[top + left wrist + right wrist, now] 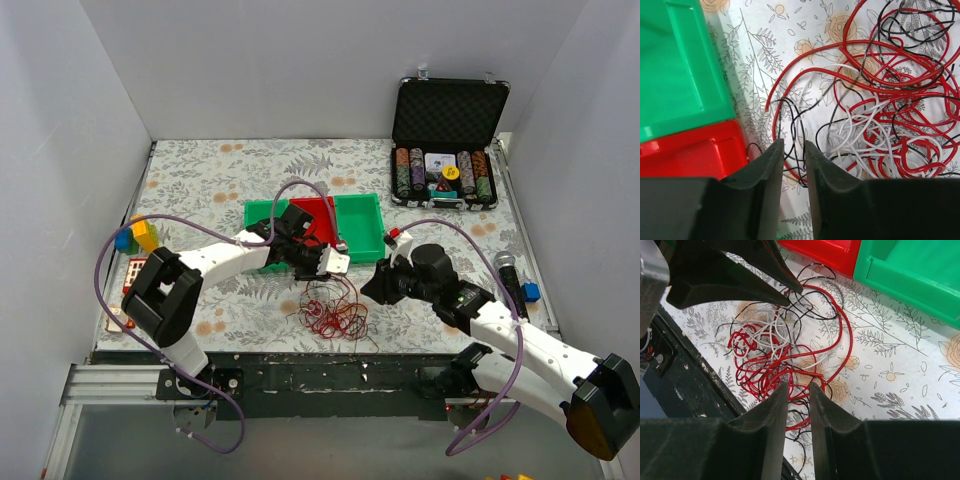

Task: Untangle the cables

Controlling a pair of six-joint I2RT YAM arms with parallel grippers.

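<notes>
The cables (335, 312) lie as one loose tangle of red, black and white strands on the floral cloth near the table's front edge. They also show in the left wrist view (890, 100) and the right wrist view (775, 355). My left gripper (338, 266) hangs over the tangle's far-left edge. Its jaws (794, 145) stand a narrow gap apart, with black strands lying on the cloth below the gap. My right gripper (372, 285) is at the tangle's right side. Its jaws (799, 386) are also narrowly apart over red and black loops, holding nothing.
A green tray (360, 225) and a red tray (318, 215) sit just behind the tangle. An open case of poker chips (447, 130) stands at the back right. A microphone (508, 270) lies at the right, toy blocks (140, 237) at the left.
</notes>
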